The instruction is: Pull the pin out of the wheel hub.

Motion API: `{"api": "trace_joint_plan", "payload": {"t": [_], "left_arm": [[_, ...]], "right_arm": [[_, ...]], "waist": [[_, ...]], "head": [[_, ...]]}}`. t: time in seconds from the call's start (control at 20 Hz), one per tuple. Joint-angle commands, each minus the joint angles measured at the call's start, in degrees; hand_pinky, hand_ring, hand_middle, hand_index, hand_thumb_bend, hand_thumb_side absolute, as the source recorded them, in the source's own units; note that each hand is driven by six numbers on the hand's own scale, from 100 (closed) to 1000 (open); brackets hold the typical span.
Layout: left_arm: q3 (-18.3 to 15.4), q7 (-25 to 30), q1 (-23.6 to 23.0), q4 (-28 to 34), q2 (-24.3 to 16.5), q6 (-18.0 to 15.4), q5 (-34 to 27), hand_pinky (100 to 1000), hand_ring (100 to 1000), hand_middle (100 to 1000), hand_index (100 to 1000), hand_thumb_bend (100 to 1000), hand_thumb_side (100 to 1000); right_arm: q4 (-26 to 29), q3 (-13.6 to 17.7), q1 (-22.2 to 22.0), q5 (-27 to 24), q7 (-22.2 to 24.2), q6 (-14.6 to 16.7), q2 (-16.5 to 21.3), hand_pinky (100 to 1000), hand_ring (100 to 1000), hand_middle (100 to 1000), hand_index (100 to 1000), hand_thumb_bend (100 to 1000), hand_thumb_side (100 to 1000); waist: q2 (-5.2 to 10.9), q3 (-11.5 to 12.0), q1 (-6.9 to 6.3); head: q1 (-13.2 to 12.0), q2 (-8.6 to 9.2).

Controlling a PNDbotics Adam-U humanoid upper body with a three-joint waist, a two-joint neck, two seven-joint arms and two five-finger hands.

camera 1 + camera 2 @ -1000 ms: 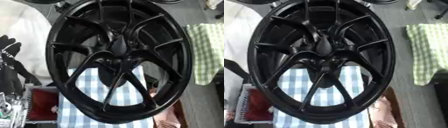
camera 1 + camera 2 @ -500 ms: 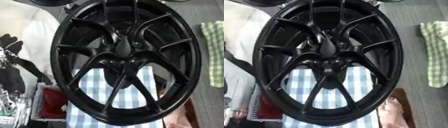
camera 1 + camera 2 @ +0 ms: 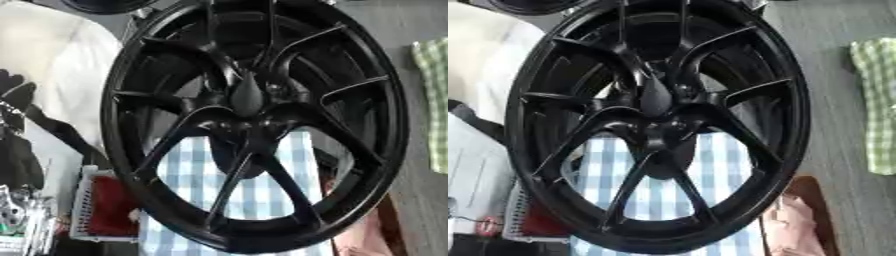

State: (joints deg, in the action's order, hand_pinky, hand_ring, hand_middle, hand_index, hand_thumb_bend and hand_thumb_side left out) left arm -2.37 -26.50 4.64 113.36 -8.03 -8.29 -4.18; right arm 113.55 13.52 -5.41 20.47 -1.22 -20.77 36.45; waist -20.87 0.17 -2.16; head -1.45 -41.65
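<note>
Black wheel hub (image 3: pixel 254 120); hand (image 3: pixel 13 92) left.

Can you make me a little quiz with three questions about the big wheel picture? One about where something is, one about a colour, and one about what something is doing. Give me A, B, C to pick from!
1. Where is the blue-and-white checked cloth?
A. Behind the lower part of the wheel, seen between its spokes
B. Draped over the top of the wheel
C. Folded inside the basket

2. What colour is the wheel?
A. Silver
B. Black
C. Red

3. What is the robot's left hand doing?
A. Touching the middle of the wheel
B. Holding the green checked cloth
C. Staying apart from the wheel, at the left edge

Answers:
1. A, the checks show through the gaps below the hub.
2. B, rim and spokes are all black.
3. C, the dark hand shows at the left edge in the left eye view, with white cloth between it and the rim.
</note>
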Motion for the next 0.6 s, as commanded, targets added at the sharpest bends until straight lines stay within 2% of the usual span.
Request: {"api": "trace_joint_plan", "payload": {"t": [0.05,0.35,0.55,0.6], "left_arm": [[-0.44,0.03,0.45,1.23,-0.77,-0.13,0.29,858,718,667,771,113,739],[-0.32,0.17,0.51,1.23,-0.68,0.13,0.13,858,719,667,771,115,739],[-0.31,0.27,0.51,1.23,-0.71,0.21,0.1,858,719,667,770,117,741],[-0.28,0.31,0.54,1.23,-0.73,0.22,0.1,858,719,667,770,118,742]], "right_arm": [[1.04,1.34,-0.31,1.51,2.28,-1.5,-0.28,952,937,801,893,100,176],[1.04,2.02,-0.8,0.78,2.77,-1.71,-1.26,954,934,799,890,100,197],[1.04,2.44,-0.49,-0.42,1.34,-1.52,-1.44,945,912,769,880,100,198],[1.04,2.51,-0.23,-1.22,0.38,-1.31,-1.41,941,901,755,878,100,318]], "waist": [[0.64,0.03,0.26],[0.74,-0.2,0.64],[0.85,-0.34,0.94],[0.87,-0.34,1.03]], "head": [[0.21,0.64],[0.5,0.62],[0.41,0.64],[0.41,0.66]]}}
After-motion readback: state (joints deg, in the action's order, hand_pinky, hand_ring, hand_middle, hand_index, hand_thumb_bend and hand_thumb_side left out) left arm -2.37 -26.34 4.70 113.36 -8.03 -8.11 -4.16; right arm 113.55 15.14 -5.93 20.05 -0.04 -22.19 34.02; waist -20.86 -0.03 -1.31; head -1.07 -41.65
